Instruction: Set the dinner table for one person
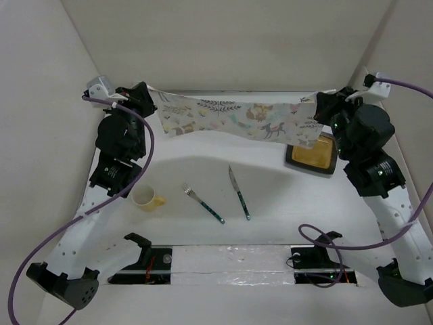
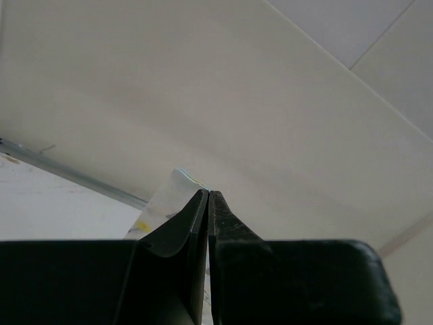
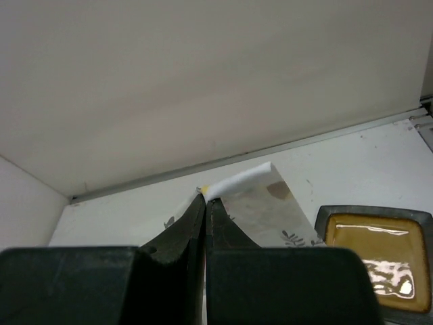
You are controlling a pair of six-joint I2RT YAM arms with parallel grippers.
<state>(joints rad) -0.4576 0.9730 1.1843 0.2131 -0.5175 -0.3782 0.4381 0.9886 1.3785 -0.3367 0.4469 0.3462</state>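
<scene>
The patterned cloth placemat (image 1: pixel 237 118) hangs stretched between my two grippers above the far part of the white dinner table (image 1: pixel 203 172). My left gripper (image 1: pixel 150 97) is shut on its left corner (image 2: pixel 172 193). My right gripper (image 1: pixel 318 107) is shut on its right corner (image 3: pixel 260 193). A fork (image 1: pixel 203 203) and a knife (image 1: pixel 239 193) lie side by side on the table's middle. A yellow mug (image 1: pixel 146 198) stands at the left. A square dark-rimmed amber plate (image 1: pixel 312 156) lies at the right, partly under the cloth's hanging corner; it also shows in the right wrist view (image 3: pixel 379 254).
White walls close in the table at the back and both sides. Purple cables (image 1: pixel 128 186) loop beside each arm. A strip of clear tape (image 1: pixel 230 261) and black mounts (image 1: pixel 145 254) run along the near edge.
</scene>
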